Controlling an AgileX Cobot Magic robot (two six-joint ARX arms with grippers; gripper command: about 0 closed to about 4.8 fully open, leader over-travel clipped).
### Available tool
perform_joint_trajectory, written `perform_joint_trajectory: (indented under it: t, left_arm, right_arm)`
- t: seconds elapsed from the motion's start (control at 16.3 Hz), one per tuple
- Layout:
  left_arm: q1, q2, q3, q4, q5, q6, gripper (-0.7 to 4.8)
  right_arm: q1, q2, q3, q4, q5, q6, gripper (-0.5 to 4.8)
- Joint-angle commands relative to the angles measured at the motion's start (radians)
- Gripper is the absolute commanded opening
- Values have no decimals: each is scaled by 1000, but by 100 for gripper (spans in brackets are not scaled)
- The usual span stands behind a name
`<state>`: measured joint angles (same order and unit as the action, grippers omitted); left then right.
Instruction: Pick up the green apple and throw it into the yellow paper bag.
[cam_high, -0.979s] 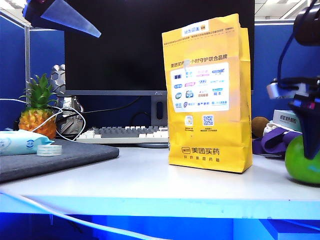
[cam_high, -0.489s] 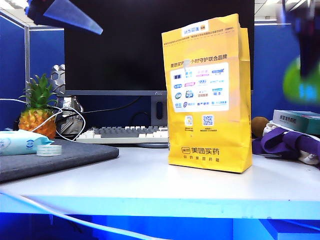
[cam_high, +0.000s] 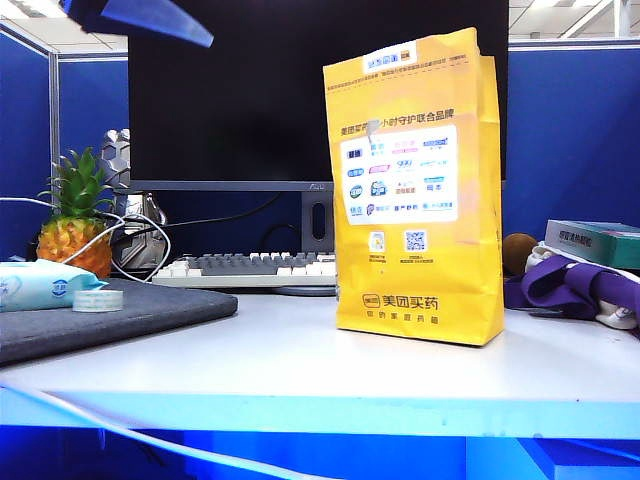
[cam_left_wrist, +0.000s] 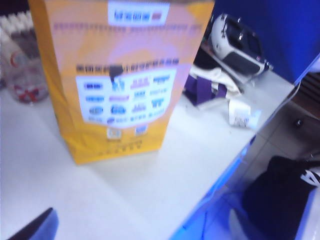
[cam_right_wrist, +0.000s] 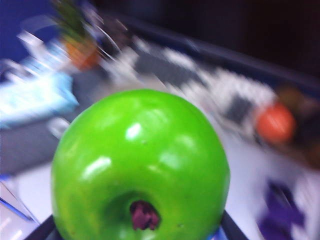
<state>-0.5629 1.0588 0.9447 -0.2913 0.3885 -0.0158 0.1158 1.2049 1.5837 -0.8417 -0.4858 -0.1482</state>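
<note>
Carrying the green apple (cam_right_wrist: 140, 167) clamped in the right hand (cam_right_wrist: 137, 227), out of the exterior view, you needed to centre it over the yellow paper bag's (cam_high: 417, 190) top before releasing. The left hand (cam_high: 140, 18) hung high at the bag's left, and its fingers were apart.

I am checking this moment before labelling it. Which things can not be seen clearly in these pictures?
- Right pincer: out of the exterior view; in the right wrist view only dark corners show beside the green apple, which hides the fingers.
- Left pincer: a dark sliver at the left wrist view's edge; it is open, but little of it shows.
- Yellow paper bag: its mouth is cut off in the left wrist view and unseen from the exterior view.
- Desk behind the apple: motion-blurred.
</note>
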Motion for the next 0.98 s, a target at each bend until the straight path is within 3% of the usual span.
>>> perform_joint_trajectory:
  t: [0.06,0.24,0.61,0.67,0.73,0.8,0.98]
  left_arm:
    - [0,-2,3,66,-11,3,479]
    - [0,-2,3,114,-10,-5,479]
    - [0,-2,3,113,-11,-11,479]
    - [0,-2,3,114,-11,-11,479]
    - [0,-2,3,114,-10,-11,479]
    - [0,-2,3,113,-10,-11,479]
    - [0,-2,3,113,-8,-14,479]
  right_arm:
    - [37,36,11,197,-142,25,81]
    - [75,145,11,319,-172,30,82]
    - [73,267,11,353,-160,-4,88]
    - [73,267,11,373,-149,-10,180]
    - [73,267,11,389,-134,-10,438]
    - [69,267,11,401,-135,-9,479]
    - [64,267,11,411,-126,-1,479]
